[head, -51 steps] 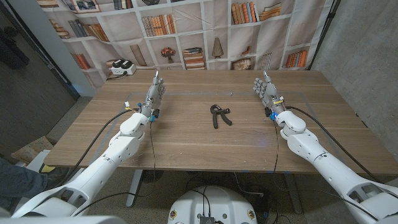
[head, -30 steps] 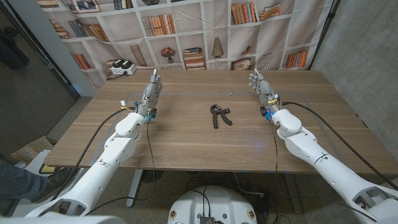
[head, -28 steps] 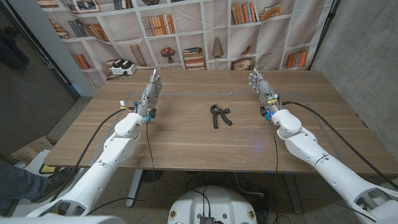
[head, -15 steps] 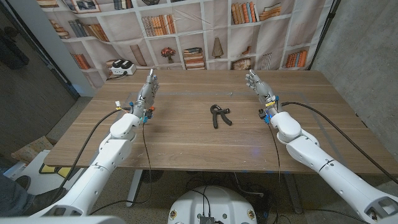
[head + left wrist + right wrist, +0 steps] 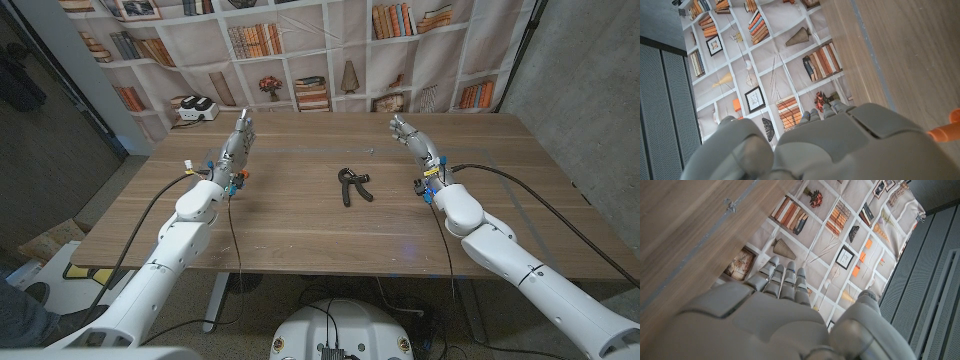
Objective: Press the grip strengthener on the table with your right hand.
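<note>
Wooden counter (image 5: 300, 225) carries a black grip strengthener (image 5: 353, 185), which lies near the middle, a little toward the far edge, its handles spread and nothing touching it. The right hand (image 5: 409, 137) is raised toward the far right part of the counter, well apart from the strengthener, fingers extended and holding nothing. The left hand (image 5: 236, 145) stands toward the far left side, fingers straight and together, also empty. A bookshelf backdrop (image 5: 300, 50) hangs behind the far edge.
</note>
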